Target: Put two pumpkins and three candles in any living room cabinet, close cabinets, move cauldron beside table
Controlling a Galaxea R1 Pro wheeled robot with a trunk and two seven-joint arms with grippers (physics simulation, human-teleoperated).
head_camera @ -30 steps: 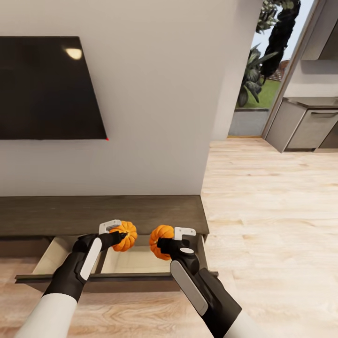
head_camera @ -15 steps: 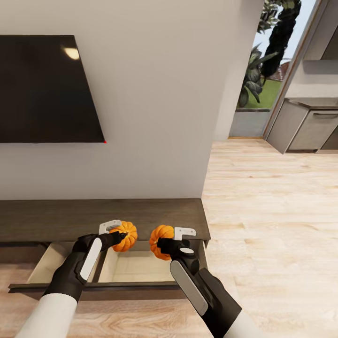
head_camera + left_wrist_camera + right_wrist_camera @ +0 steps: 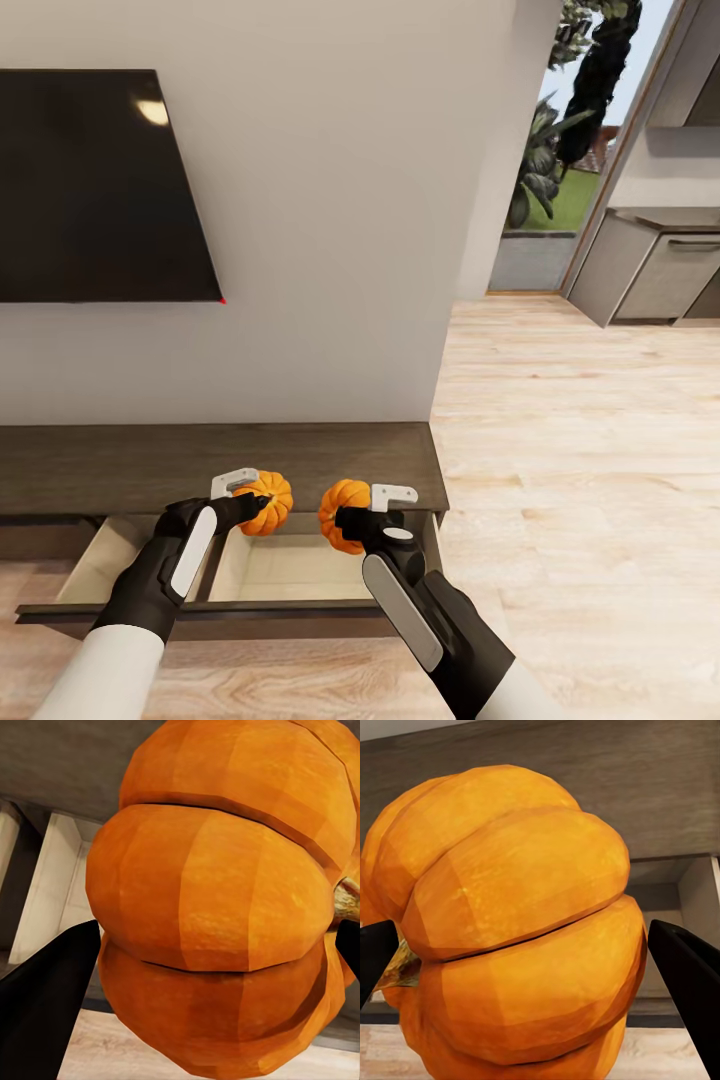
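Head view change: cabinet [image 3: 300, 462] and open drawer [image 3: 285, 568] drawn nearer, camera moved.
Left gripper [image 3: 243, 497]: clamped on left pumpkin [image 3: 266, 503].
Right gripper [image 3: 366, 508]: clamped on right pumpkin [image 3: 340, 512].
Task meaning: 2 pumpkins held above drawer, release judged next.

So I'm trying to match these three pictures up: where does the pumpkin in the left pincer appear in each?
Head view: the left pumpkin sits low, left of centre, held in the left pincer above the open drawer.
Left wrist view: it takes up most of the frame, between the dark fingers.
Right wrist view: the pumpkin here is the other one.
Shared landmark: the dark-brown cabinet with its pale open drawer.
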